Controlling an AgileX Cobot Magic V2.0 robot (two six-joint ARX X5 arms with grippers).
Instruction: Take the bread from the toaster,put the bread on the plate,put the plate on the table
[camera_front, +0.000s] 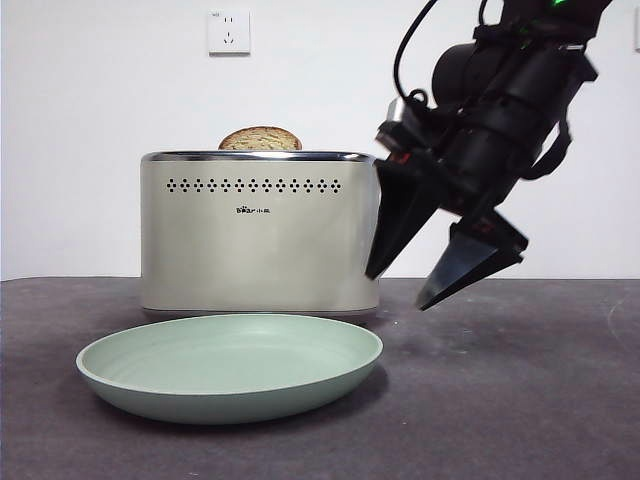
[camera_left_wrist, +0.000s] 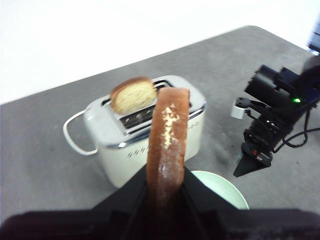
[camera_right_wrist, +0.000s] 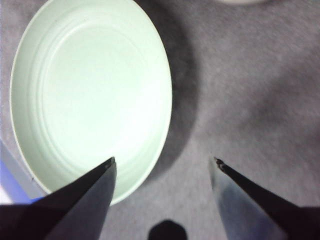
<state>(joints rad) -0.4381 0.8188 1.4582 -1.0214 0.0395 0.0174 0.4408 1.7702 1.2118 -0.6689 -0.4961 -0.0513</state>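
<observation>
My left gripper (camera_left_wrist: 167, 192) is shut on the bread (camera_left_wrist: 168, 135), a large toast slice seen edge-on with a dark brown crust, held high above the cream toaster (camera_left_wrist: 150, 132). A second, narrower slice (camera_left_wrist: 133, 95) stands in the toaster slot and also shows in the front view (camera_front: 260, 139). The mint green plate (camera_front: 230, 365) lies on the table (camera_front: 520, 400) in front of the toaster (camera_front: 260, 240). My right gripper (camera_front: 395, 290) is open and empty, hanging low to the right of the toaster and just beside the plate's rim (camera_right_wrist: 90, 95). The left gripper is out of the front view.
A white wall with a socket (camera_front: 229, 32) stands behind the table. The toaster's white cord (camera_left_wrist: 75, 135) loops off one end. The right arm's dark body (camera_left_wrist: 272, 120) shows beside the toaster in the left wrist view.
</observation>
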